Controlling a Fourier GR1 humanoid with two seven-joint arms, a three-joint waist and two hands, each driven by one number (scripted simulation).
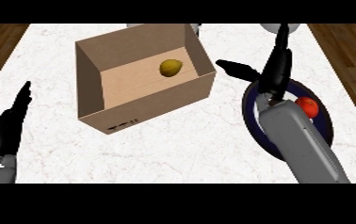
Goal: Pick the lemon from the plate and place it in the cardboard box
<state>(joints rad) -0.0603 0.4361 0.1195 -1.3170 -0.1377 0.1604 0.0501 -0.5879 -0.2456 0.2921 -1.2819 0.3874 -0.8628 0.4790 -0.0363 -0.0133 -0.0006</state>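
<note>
right hand fingers: the right hand (272, 75) is sitting at the right of the frame with its fingers (281, 44) stretched straight up toward the top edge and the thumb (236, 68) sticking out to the left. Spread wide, holding nothing.

right hand position: it's hanging over the upper left part of the plate's rim, just to the right of the box's right wall, apart from it.

right forearm: the grey forearm (303, 145) is coming in from the lower right and lying across the plate, hiding a good chunk of it.

left hand fingers: the left hand (14, 119) is resting at the far left edge of the frame, fingers straight and pointing up, nothing in it.

lemon: the lemon (171, 67) is lying inside the cardboard box (149, 103), on the floor of it, toward the upper right corner, close to the back wall. No hand is touching it.

cardboard box: open at the top, sitting in the upper middle of the frame, turned a bit so its front wall is slanting up to the right. Some dark print is showing on the front wall low at the left.

plate: the dark-rimmed plate (249, 110) is sitting at the right, beside the box, mostly under the arm.

tomato: a red tomato (308, 106) is peeking out on the plate, right beside the forearm.

counter: the white marbled counter (173, 157) is carrying everything, with brown wood floor (12, 35) showing at the upper corners.
</note>
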